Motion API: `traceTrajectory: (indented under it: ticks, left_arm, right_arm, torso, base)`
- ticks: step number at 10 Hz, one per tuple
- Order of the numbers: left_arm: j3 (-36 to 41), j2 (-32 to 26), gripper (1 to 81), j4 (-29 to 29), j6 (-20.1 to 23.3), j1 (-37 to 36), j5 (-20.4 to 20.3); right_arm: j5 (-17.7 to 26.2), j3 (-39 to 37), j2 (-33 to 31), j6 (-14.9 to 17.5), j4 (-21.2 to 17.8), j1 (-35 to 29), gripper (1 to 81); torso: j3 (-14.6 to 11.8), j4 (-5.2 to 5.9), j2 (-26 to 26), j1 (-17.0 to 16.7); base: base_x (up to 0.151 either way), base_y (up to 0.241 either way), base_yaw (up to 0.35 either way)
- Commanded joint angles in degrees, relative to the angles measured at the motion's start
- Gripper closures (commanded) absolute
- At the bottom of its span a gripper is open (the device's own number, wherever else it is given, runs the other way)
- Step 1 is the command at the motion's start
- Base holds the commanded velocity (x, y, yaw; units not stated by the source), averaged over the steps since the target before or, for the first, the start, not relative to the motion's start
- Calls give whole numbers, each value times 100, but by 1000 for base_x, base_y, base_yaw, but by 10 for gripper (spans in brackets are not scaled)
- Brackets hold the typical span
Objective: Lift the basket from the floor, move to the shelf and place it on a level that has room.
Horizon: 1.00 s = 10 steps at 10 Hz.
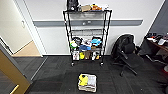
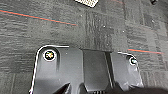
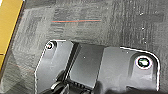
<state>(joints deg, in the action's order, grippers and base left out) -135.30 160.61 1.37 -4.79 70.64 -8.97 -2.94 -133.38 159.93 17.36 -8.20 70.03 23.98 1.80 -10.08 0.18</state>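
Observation:
The basket (image 1: pixel 87 82) stands on the floor (image 1: pixel 57 75), dark carpet, near the lower middle of the head view. It is beige and woven and holds a yellow item and pale things. Straight beyond it, against the white wall, stands the shelf (image 1: pixel 87 32), a tall black wire rack. The level (image 1: pixel 87 31), second from the top, looks bare. The top tier carries a black bag and other items, and the two lower tiers are crammed. In both wrist views my arms' dark plates (image 2: pixel 85 72) (image 3: pixel 100 67) hang above the carpet. A pale woven corner (image 2: pixel 87 2) shows in the left wrist view.
A black office chair (image 1: pixel 126 53) stands right of the rack, with a cluttered desk (image 1: pixel 157 42) further right. A yellow-brown door (image 1: pixel 10 72) juts in at the left, beside a doorway onto a tan floor (image 1: pixel 27 50). Thin red lines (image 2: pixel 37 17) cross the carpet.

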Motion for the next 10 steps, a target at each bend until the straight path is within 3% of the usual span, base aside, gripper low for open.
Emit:
traceTrajectory:
  ticks: [1,10]
  left_arm:
    - [65,-81,10,-22,-13,-292,247]
    - [74,-82,10,-31,-13,-266,246]
  right_arm:
    - [329,76,-81,31,38,-310,10]
    - [311,67,-134,31,38,-72,10]
  torso:
    - [0,2,0,0]
    - [2,0,2,-7]
  base:
    - [99,0,0]
    - [114,0,0]
